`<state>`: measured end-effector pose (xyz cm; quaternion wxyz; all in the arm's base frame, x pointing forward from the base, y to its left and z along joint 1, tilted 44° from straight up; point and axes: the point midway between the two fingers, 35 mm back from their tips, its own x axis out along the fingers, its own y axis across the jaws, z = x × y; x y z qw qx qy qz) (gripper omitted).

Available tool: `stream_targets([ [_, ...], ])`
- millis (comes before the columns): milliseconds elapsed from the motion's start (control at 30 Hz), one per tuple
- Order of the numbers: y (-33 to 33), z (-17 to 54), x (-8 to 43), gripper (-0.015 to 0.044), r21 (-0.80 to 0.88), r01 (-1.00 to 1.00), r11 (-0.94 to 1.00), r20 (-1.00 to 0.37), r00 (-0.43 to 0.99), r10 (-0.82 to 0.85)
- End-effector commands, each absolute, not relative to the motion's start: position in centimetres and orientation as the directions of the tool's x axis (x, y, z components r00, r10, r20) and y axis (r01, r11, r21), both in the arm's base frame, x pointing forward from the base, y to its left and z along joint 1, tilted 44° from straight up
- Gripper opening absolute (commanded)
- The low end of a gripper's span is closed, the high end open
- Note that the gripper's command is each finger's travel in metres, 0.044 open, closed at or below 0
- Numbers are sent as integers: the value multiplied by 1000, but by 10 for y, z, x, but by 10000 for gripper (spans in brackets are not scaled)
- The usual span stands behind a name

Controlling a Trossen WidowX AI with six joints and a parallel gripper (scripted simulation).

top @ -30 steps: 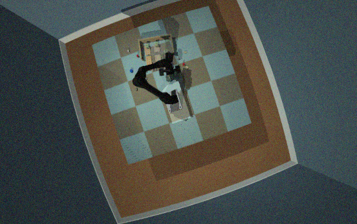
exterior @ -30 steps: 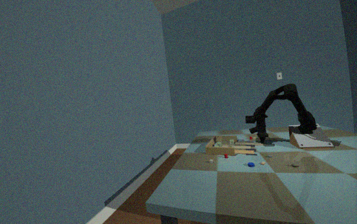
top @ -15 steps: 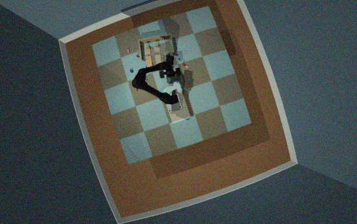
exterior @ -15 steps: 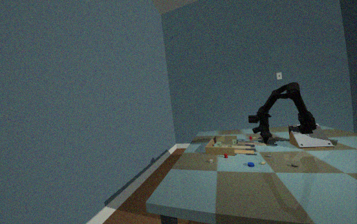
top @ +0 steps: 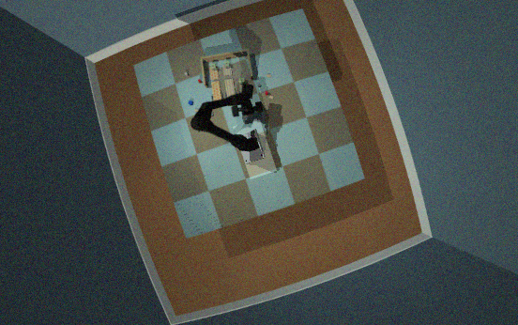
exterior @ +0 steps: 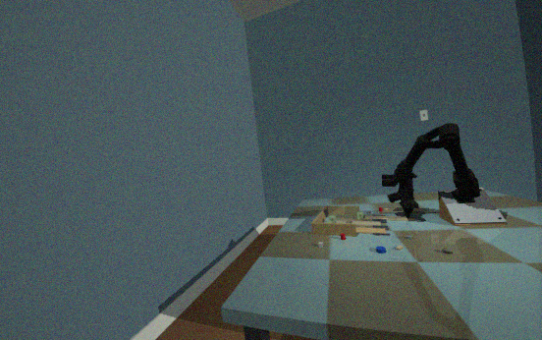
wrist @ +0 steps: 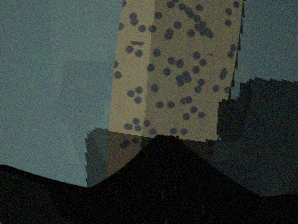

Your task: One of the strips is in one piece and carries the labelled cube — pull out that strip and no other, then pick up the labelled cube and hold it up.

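Observation:
My gripper is shut, with its tip low at the near end of a dotted pale strip. The two overlap in the wrist view; whether they touch is hard to tell. No cube shows on the visible part of that strip. A wooden open tray stands beyond the gripper. Two other strips, one on the left and one in the middle, stick out of it. Small greenish cubes show there, one at the back left and one at the back middle. Their labels are too small to read.
A blue disc and a small red piece lie left of the tray. Another red piece lies on its right. The arm's pale wedge-shaped base stands behind the gripper on the checkered table.

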<state>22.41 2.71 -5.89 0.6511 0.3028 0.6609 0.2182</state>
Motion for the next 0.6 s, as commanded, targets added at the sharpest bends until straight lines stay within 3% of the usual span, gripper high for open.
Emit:
stream_targets([
  [0,32,-61,209,0,682,124,721,-726,3,687],
  [567,34,-59,184,0,682,126,721,-726,2,687],
])
